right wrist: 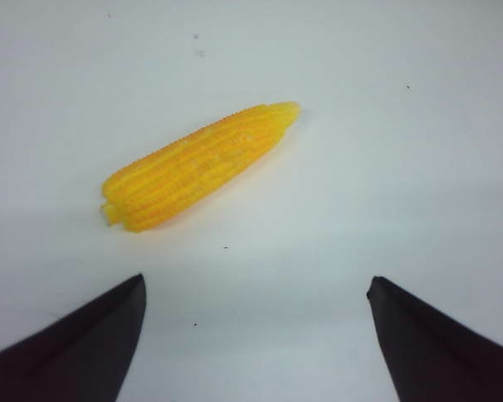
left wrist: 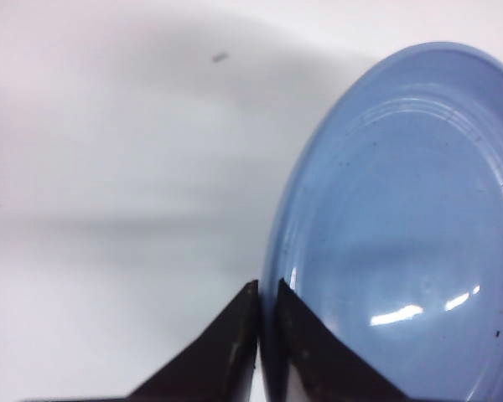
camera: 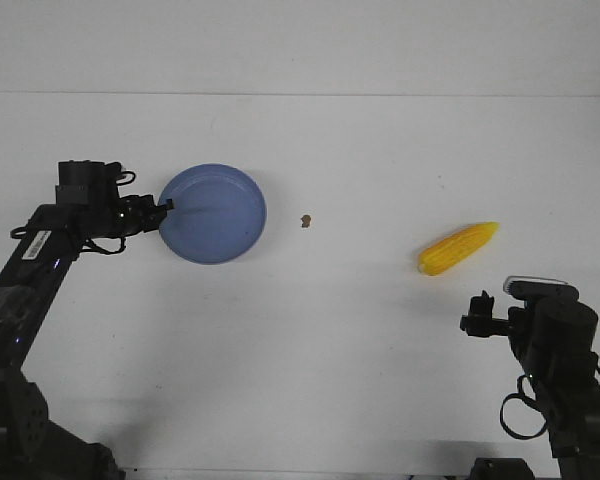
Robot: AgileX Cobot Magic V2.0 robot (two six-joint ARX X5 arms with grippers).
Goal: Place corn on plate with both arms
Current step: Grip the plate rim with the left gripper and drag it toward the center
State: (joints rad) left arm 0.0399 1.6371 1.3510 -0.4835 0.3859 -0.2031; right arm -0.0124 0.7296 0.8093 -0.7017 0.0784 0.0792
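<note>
Front view first: the plate (camera: pixel 213 213) sits on the left half of the white table (camera: pixel 320 340), and the left gripper (camera: pixel 166 207) has its fingers right at the plate's left rim. The corn (camera: pixel 458 248) lies flat way over on the right, pointed tip angled up and to the right, with the right gripper (camera: pixel 477 322) just below it, not touching. There's a tiny brown speck (camera: pixel 306 221) between plate and corn. Left wrist view: the jaws are pinched almost together on the plate's rim (left wrist: pixel 272 251), so it's got hold of it. Right wrist view: the jaws are spread wide with nothing in them, and the corn (right wrist: pixel 199 165) is lying a bit beyond the fingertips (right wrist: pixel 84 343).
</note>
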